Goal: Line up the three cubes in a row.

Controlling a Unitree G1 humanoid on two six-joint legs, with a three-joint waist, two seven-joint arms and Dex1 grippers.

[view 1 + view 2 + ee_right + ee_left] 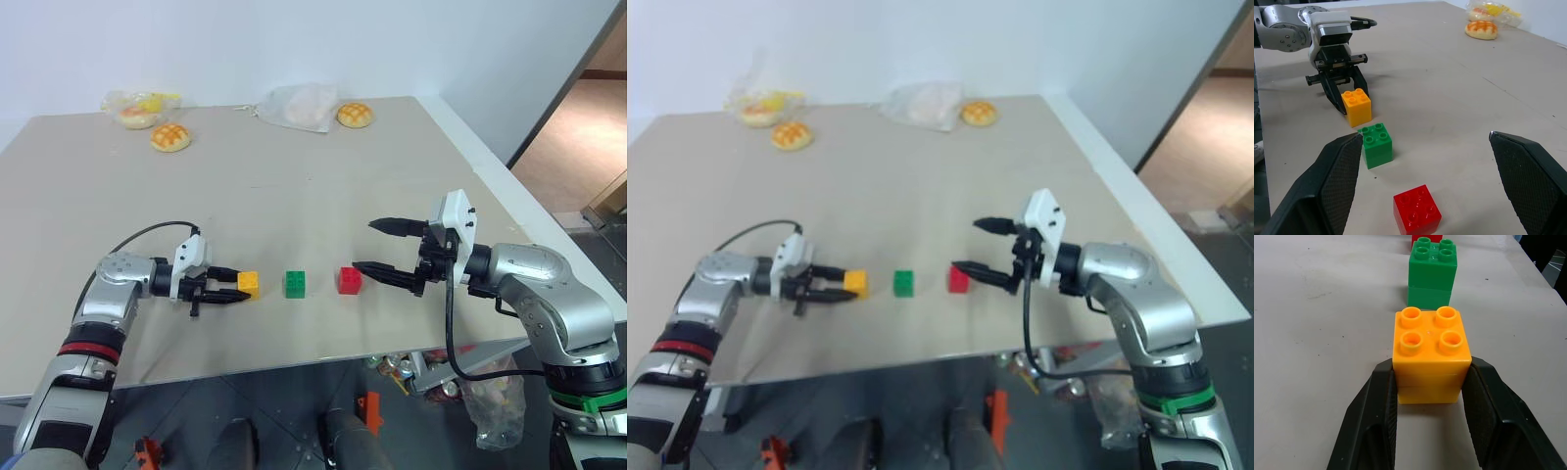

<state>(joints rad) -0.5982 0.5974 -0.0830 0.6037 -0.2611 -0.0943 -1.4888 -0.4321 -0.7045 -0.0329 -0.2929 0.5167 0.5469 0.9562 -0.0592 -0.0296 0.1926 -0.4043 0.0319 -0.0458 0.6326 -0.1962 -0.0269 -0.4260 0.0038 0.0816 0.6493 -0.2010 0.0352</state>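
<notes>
On the desk point(294, 186), at the far left, left gripper point(227, 291), jaws closed narrow against both sides of the yellow-orange cube point(248, 284), studs up, resting on the desk surface. Just past it toward 3 o'clock, a small gap, then the green cube point(294, 284), also studs up, standing free. Farther toward 3 o'clock, another similar gap, then the red cube point(349, 280), untouched, roughly level with the other two, so all three in a near-straight row across the near part of the desk. Right of the red cube, right gripper point(377, 245), jaws spread wide and holding nothing, lower fingertip near the red cube but apart from it, upper one raised toward 12 o'clock. Far back toward 11 o'clock from the row, a golden bun point(170, 136) beside a bagged bun point(137, 108); toward 1 o'clock, a crumpled plastic bag point(299, 106) and another bun point(355, 115) just right of it.
</notes>
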